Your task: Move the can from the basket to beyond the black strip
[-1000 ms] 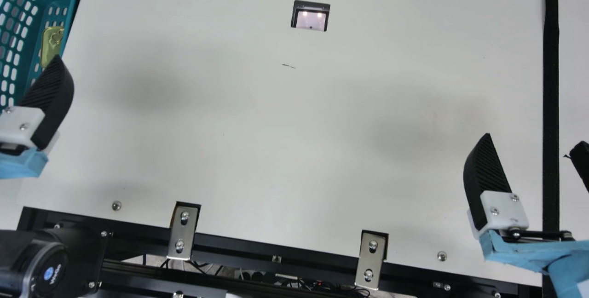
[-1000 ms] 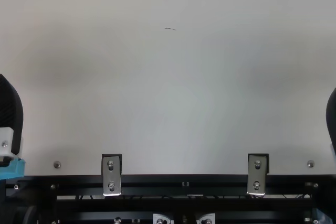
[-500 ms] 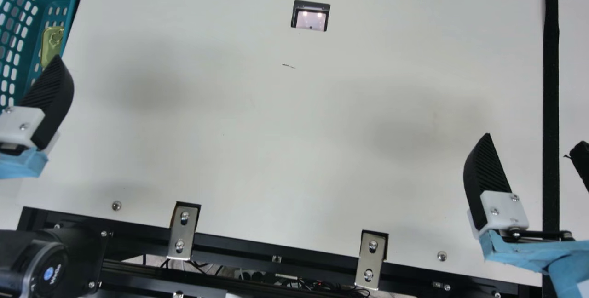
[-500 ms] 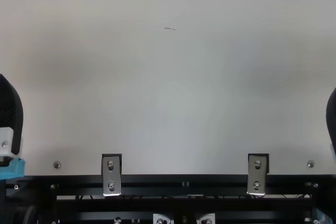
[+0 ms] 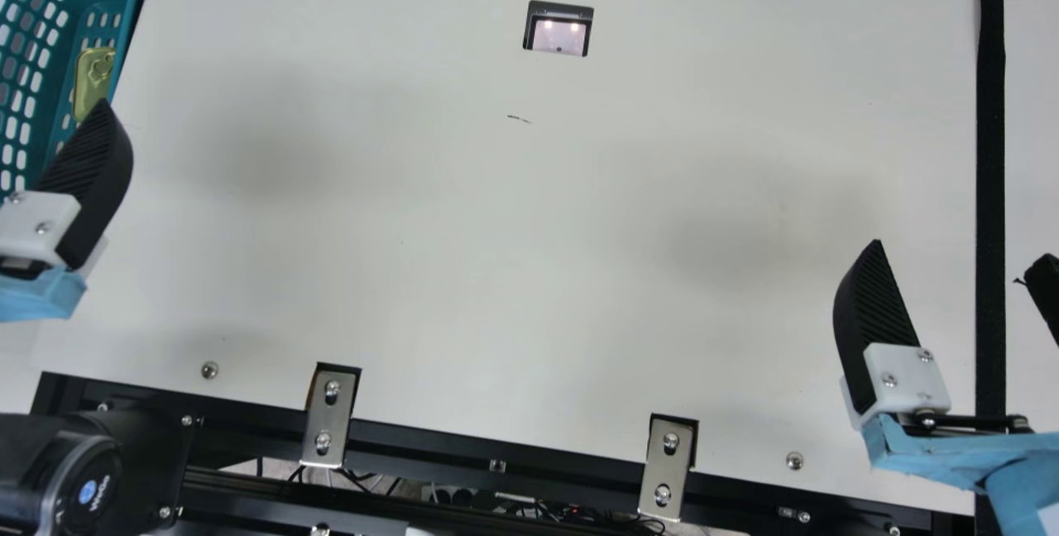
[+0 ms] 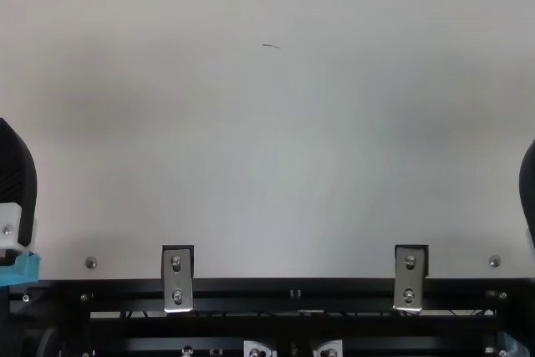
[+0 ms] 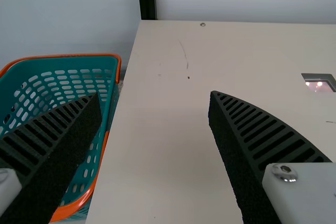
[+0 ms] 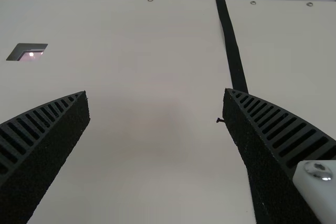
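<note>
In the main view, the cream worktop spreads across the frame. The teal basket is cut off by the upper left corner, and the yellow-green can sits inside it, near the wall that faces the worktop. The left gripper is at the left edge, one ribbed fingertip just below the can in the picture. The right gripper is at the lower right, its jaws spread wide, with the black strip running down the frame between its two fingers. A rectangular cutout lies above the centre, and two metal brackets stand along the lower edge.

In the top view, a finger of the left gripper shows at the left edge and part of the right gripper at the right edge, with the cutout at the top and the brackets below.

In the left wrist view, the left gripper has its jaws released and well apart. The basket, rimmed in orange, fills the left side behind one finger.

In the right wrist view, the right gripper has its jaws released too. The strip descends from the top, right of centre, and passes behind the right-hand finger.
</note>
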Controlling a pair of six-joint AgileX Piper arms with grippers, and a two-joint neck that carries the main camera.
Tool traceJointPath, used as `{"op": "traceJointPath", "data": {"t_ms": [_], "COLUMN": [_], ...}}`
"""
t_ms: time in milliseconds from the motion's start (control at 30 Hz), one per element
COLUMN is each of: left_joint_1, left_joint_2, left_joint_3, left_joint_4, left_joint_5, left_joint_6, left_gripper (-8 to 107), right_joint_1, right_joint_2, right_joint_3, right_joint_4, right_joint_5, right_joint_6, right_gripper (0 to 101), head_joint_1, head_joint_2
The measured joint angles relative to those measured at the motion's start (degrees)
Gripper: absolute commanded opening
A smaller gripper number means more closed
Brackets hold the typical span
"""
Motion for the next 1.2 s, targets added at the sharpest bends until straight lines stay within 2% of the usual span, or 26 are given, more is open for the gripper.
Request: {"op": "traceJointPath", "data": {"t_ms": [400, 633, 1200], "left_joint_1": [0.00, 0.00, 0.00], "left_joint_2": [0.00, 0.00, 0.00], "left_joint_3": [0.00, 0.00, 0.00], "left_joint_4": [0.00, 0.00, 0.00], "left_joint_5": [0.00, 0.00, 0.00], "left_joint_6": [0.00, 0.00, 0.00], "left_gripper": [90, 90, 90], "right_joint_1": [0.00, 0.00, 0.00], "right_joint_2": [0.00, 0.00, 0.00], "right_joint_3": [0.00, 0.00, 0.00], "right_joint_4": [0.00, 0.00, 0.00], "right_joint_5": [0.00, 0.00, 0.00], "right_joint_6": [0.00, 0.00, 0.00], "right_gripper": [101, 101, 101], "head_joint_1": [0.00, 0.00, -9.97], "head_joint_2": [0.29, 4.11, 8.50]}}
